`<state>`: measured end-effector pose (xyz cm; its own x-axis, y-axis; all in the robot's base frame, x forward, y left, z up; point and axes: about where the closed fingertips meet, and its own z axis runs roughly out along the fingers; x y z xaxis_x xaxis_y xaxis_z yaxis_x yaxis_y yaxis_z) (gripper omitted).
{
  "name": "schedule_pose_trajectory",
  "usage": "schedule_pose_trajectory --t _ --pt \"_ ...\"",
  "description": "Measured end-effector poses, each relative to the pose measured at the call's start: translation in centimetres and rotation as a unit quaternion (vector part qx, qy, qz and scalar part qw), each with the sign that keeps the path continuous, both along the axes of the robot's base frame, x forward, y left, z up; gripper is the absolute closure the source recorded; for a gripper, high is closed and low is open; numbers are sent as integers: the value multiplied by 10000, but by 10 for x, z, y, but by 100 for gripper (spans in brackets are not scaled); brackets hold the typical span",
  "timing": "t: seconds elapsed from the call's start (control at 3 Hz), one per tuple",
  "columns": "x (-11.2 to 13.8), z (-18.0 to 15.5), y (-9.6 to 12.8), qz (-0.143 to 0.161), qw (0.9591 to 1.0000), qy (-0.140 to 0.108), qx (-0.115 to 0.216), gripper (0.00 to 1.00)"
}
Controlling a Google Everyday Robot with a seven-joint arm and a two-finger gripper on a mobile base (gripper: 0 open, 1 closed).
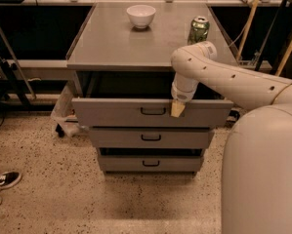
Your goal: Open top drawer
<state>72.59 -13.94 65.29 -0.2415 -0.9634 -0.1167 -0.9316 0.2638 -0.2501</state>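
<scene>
The top drawer (116,112) is the widest grey drawer under the grey table top; it stands pulled out, its dark tray showing behind the front. Its small black loop handle (153,111) is mid-front. My gripper (177,108) hangs from the cream arm at the drawer's front upper edge, just right of the handle and apart from it. Two narrower grey drawers (150,137) sit shut below.
A white bowl (140,15) and a green can (198,29) stand on the table top (116,43). My cream base (262,174) fills the right foreground. Dark shoes (1,182) lie on the speckled floor at left. Shelving and cables stand behind.
</scene>
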Motion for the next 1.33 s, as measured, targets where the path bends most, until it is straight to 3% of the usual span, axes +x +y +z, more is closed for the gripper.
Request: schedule_pose_trajectory --t 1.33 --pt "-21 -1 0 -49 10000 -52 24 100"
